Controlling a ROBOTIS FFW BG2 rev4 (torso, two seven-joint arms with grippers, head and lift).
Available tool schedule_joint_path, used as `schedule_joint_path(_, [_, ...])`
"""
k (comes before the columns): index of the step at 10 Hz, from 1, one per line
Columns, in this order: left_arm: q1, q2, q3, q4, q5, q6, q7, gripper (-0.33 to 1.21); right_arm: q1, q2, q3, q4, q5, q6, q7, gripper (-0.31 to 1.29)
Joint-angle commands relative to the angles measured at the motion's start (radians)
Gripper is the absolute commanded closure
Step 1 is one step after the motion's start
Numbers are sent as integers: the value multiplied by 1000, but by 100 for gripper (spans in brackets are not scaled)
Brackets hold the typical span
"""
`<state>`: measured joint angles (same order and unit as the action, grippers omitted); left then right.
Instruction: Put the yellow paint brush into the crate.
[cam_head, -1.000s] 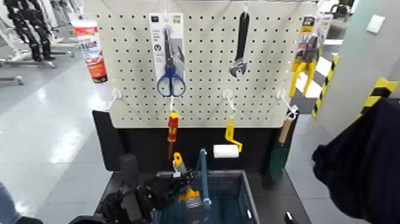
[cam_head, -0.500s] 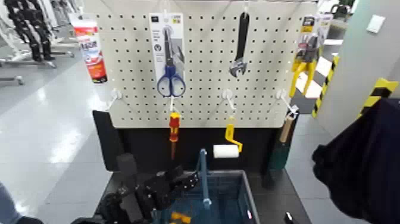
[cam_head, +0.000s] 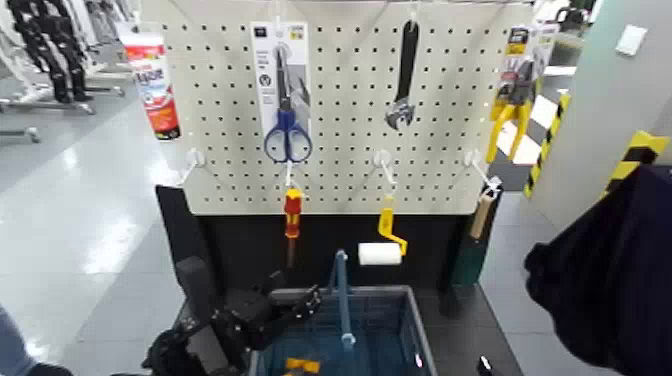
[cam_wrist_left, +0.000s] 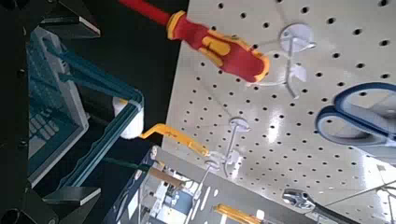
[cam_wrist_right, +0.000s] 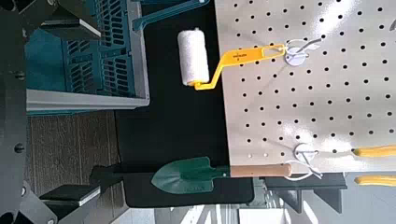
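The blue-grey crate (cam_head: 412, 325) with its upright blue handle (cam_head: 342, 300) stands below the pegboard. An orange-yellow piece of the yellow paint brush (cam_head: 297, 366) shows low inside the crate, mostly cut off by the picture's lower edge. My left gripper (cam_head: 300, 302) hovers over the crate's left rim, open and holding nothing. The left wrist view looks past its spread fingers (cam_wrist_left: 70, 14) at the crate (cam_wrist_left: 47, 103). The right wrist view shows the crate (cam_wrist_right: 93, 56) from outside; my right gripper (cam_wrist_right: 56, 107) is open with nothing between its fingers.
On the pegboard (cam_head: 340, 160) hang blue scissors (cam_head: 287, 135), a wrench (cam_head: 403, 80), a red screwdriver (cam_head: 290, 212), a yellow-handled roller (cam_head: 380, 250) and a green wooden-handled tool (cam_head: 470, 250). A dark bulky mass (cam_head: 610, 270) fills the right side.
My left gripper has opened and let go of the yellow paint brush, which dropped down into the crate. The gripper has drawn back a little toward the left.
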<state>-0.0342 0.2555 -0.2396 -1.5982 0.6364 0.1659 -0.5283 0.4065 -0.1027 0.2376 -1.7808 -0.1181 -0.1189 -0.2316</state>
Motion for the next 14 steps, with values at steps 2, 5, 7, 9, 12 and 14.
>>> schedule_joint_path(2, [103, -16, 111, -164, -158, 1, 76, 11, 2, 1, -1, 0, 0, 1, 0, 14])
schedule_joint_path(5, [203, -36, 155, -220, -268, -65, 185, 11, 3, 1, -1, -3, 0, 1, 0, 14])
schedule_joint_path(7, [278, -55, 186, -240, -333, -120, 258, 11, 6, 3, -4, -5, 0, 1, 0, 14])
schedule_joint_path(9, [330, -70, 212, -263, -396, -155, 307, 11, 8, 3, -6, -8, 0, 1, 0, 14])
schedule_joint_path(12, [407, -93, 252, -309, -460, -169, 350, 11, 15, 6, -14, -15, 25, -8, 0, 14])
schedule_joint_path(14, [430, -114, 258, -316, -495, -174, 360, 11, 17, 9, -17, -15, 29, -12, 0, 14])
